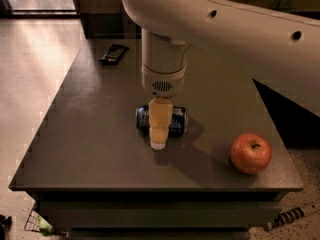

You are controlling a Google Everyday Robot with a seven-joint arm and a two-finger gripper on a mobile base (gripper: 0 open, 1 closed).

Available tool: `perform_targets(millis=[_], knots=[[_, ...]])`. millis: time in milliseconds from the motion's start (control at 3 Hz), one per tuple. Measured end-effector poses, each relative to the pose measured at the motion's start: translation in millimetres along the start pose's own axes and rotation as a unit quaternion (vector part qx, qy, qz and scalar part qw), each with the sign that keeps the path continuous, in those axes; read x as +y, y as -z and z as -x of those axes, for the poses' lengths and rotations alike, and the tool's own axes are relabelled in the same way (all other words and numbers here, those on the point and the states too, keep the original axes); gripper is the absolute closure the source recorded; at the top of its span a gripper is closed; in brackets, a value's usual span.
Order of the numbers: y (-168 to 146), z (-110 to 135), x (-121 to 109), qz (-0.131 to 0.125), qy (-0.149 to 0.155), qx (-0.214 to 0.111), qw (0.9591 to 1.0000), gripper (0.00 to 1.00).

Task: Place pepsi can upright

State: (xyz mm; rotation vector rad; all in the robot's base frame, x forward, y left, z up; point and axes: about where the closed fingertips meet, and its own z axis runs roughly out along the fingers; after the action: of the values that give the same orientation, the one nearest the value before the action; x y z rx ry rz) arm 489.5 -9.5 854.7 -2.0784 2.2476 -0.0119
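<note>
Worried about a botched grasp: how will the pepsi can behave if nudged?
Lying on its side on the table, the pepsi can would probably roll. Its smooth metal wall may slip. The gripper hangs at its middle, likely limiting tilt.

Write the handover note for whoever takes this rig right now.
Gripper: low over the middle of the dark grey table, covering the can's midsection.
Small dark blue aluminium pepsi can: lying on its side, ends pointing left and right.
Done: can not yet upright.
Left: grip it, stand it up, let go.
Nearby: round red apple front right, flat black remote far left.
</note>
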Motion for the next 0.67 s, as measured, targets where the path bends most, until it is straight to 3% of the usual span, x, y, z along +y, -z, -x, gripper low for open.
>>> perform_targets(millis=[333, 667], knots=[[-3.6, -2.2, -2.0, -0.006, -0.005, -0.015, 0.9999, 0.00], [-3.8, -12.0, -3.5, -0.018, -0.016, -0.033, 0.9992, 0.15]])
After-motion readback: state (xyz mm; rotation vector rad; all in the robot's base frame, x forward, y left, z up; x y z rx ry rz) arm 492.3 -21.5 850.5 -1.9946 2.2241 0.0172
